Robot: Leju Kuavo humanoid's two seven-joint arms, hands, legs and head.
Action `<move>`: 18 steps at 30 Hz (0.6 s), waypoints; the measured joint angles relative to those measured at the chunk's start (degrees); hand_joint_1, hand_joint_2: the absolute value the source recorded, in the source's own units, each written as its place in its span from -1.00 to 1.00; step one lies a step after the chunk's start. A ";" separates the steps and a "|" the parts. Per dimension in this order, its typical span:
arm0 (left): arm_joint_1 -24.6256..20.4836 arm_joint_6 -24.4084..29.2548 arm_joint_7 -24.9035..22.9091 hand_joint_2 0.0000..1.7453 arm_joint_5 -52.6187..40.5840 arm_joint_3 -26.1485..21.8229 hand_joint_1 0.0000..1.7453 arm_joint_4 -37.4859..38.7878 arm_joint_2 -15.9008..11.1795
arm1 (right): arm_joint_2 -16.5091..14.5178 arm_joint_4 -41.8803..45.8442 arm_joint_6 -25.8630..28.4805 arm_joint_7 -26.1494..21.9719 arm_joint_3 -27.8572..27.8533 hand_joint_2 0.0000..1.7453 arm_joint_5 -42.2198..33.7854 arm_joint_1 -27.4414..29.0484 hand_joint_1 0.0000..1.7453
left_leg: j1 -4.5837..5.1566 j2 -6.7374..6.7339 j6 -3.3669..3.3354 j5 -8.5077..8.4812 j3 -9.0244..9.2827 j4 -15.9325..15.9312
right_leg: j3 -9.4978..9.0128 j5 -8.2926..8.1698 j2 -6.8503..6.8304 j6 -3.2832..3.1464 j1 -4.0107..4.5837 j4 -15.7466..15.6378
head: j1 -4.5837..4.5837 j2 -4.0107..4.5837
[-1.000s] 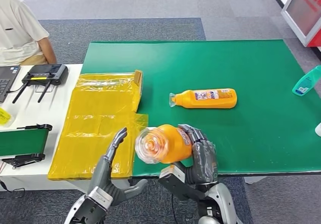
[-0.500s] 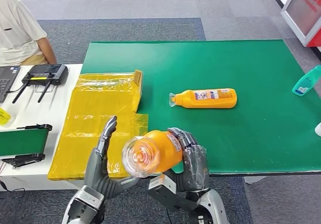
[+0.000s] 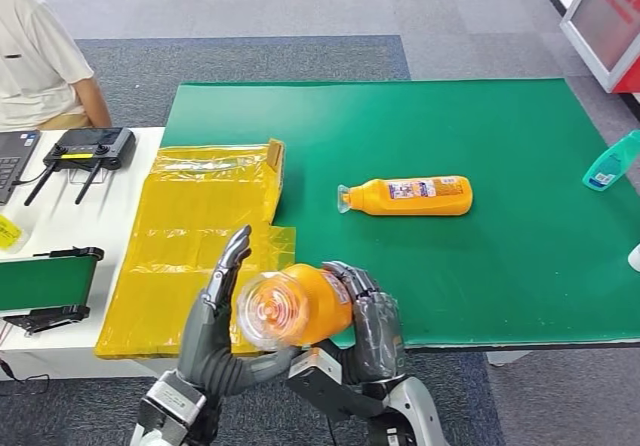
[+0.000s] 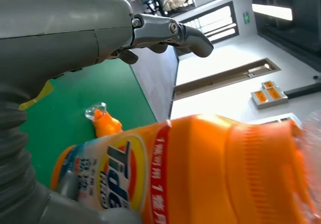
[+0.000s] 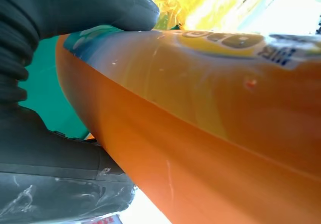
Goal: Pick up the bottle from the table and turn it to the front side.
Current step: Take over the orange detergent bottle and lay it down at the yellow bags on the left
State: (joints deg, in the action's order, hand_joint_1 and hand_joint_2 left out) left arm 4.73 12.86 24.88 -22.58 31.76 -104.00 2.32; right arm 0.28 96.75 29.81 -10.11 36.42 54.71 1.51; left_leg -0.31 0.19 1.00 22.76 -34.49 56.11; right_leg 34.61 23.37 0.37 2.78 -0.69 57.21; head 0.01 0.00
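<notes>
Holding the orange bottle (image 3: 302, 306) above the tabletop's (image 3: 483, 136) near edge, my right robot hand (image 3: 373, 321) grips its base end. Its long axis points cap-first toward me; my left robot hand (image 3: 215, 326), fingers spread and empty, sits just beside the cap.

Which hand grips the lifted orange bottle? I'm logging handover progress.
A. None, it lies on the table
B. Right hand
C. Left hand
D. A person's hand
B: the right hand wraps the lifted orange bottle, while the left hand is spread open beside its cap.
</notes>
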 joint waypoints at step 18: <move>-5.28 -0.01 -1.86 1.00 -5.01 6.56 -1.00 0.87 -1.01 | 0.00 0.03 0.75 -0.84 1.22 1.00 -0.52 -1.17 1.00 | 0.00 0.00 0.01 -0.01 0.00 0.00 | 0.02 -0.02 0.01 0.00 0.00 0.00 | 0.01 0.00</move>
State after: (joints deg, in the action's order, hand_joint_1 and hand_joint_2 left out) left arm -0.55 12.85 23.02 -27.59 38.32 -103.12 1.31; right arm 0.28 96.77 30.57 -10.95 37.65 54.18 0.34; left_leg -0.31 0.18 1.01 22.75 -34.49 56.11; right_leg 34.63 23.35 0.38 2.78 -0.70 57.21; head 0.02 0.00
